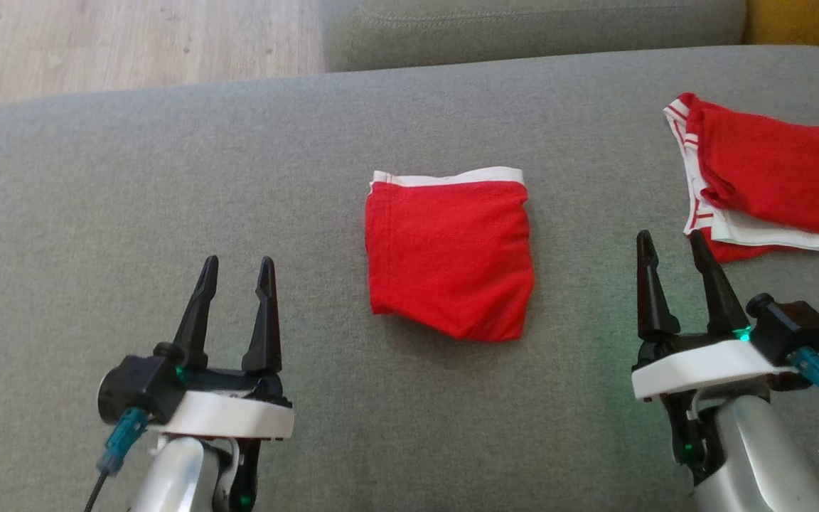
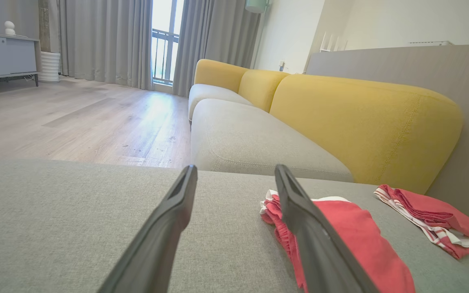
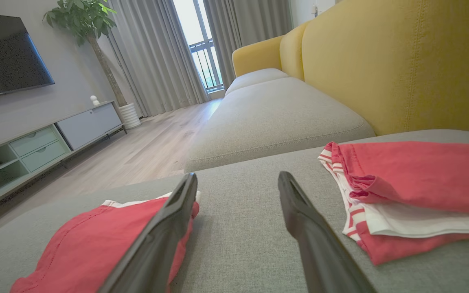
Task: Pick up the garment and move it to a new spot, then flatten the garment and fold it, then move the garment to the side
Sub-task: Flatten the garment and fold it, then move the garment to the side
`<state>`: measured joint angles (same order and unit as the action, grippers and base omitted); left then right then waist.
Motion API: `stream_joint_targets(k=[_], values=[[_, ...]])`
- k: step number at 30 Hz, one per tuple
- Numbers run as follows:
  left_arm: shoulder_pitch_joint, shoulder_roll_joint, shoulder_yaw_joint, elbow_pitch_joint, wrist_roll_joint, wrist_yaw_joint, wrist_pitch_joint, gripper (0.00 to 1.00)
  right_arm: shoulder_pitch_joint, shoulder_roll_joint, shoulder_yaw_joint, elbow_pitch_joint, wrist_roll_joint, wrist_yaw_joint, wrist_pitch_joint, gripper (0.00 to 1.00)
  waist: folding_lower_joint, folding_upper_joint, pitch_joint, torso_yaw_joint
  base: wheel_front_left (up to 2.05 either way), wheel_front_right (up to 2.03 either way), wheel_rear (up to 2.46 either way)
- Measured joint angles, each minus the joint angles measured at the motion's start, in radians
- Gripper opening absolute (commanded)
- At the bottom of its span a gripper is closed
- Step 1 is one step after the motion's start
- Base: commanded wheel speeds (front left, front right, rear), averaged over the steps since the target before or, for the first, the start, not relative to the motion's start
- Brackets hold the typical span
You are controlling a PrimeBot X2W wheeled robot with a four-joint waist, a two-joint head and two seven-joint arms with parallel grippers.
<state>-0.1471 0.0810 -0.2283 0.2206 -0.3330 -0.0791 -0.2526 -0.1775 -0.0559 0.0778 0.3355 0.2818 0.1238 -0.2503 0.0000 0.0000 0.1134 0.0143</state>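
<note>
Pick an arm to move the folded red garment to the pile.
Right, probably. Both grippers stand open, about equally far from the folded garment, but the pile lies just beyond the right gripper, a short carry; the left gripper must reach across.

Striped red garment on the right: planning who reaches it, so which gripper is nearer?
Right. The right gripper sits just short of the striped garment's near edge; the left gripper is far to its left, beyond the folded red garment.
</note>
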Motion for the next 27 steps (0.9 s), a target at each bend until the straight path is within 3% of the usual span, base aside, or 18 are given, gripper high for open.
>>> stream_joint_targets(k=[12, 27], values=[[-0.034, -0.024, 0.002, 0.001, 0.017, -0.026, -0.001, 1.00, -0.084, 0.000, 0.013, 0.017, -0.012, 0.000, 0.063, 1.00, 0.0001, 0.0000, 0.079, 0.051, 0.00, 0.00, 0.00], [-0.074, -0.033, -0.003, 0.008, 0.016, -0.037, -0.001, 1.00, -0.224, -0.001, 0.108, 0.299, 0.038, 0.000, 0.160, 1.00, 0.0001, 0.0000, 0.133, 0.153, 0.00, 0.00, 0.00]])
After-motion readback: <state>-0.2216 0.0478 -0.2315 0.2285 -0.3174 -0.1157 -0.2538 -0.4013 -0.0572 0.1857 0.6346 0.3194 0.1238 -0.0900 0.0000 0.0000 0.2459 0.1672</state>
